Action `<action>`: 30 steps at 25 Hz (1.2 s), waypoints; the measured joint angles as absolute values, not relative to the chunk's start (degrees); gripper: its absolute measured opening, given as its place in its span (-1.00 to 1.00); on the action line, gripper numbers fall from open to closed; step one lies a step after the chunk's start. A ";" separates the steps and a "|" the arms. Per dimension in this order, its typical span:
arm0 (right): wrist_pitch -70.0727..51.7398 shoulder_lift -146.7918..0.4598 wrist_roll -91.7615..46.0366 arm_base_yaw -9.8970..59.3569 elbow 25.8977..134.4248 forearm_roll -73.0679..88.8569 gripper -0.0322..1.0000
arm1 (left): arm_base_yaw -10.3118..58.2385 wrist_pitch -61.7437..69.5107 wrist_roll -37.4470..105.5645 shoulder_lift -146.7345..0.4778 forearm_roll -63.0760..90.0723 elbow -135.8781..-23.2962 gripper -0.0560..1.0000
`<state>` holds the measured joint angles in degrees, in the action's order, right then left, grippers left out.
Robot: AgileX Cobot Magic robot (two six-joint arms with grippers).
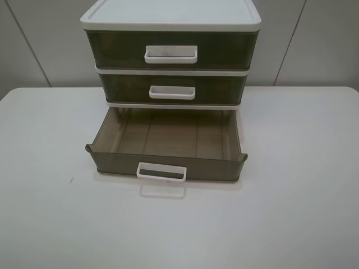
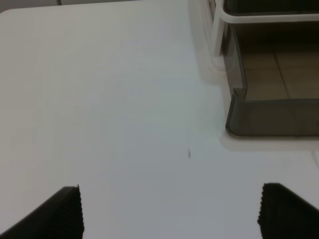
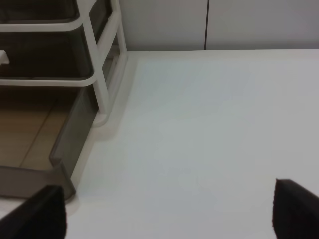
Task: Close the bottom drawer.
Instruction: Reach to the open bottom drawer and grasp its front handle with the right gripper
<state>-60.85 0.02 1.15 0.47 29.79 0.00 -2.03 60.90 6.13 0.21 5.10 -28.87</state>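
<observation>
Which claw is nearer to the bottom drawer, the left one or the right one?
Right. The right claw is high above the table, short of the front right corner of the bottom drawer. The left claw is off the front left corner, with bare table between.

Black wedge-shaped fingers [image 2: 55,216] (inner edges finely ribbed on the left pair)

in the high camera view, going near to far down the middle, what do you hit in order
table → white loop handle → pulled-out bottom drawer → white-framed drawer unit → wall
</observation>
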 joint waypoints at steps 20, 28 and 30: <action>-60.81 0.02 1.15 6.07 29.79 0.00 0.44 | -2.03 60.90 6.13 0.21 5.10 -28.87 0.47; -60.81 0.07 1.15 6.32 29.79 0.00 0.44 | -2.03 60.90 6.13 0.21 5.10 -28.87 0.47; -60.81 0.07 1.15 6.32 29.79 0.00 0.44 | -2.03 60.90 6.13 0.21 5.10 -28.87 0.47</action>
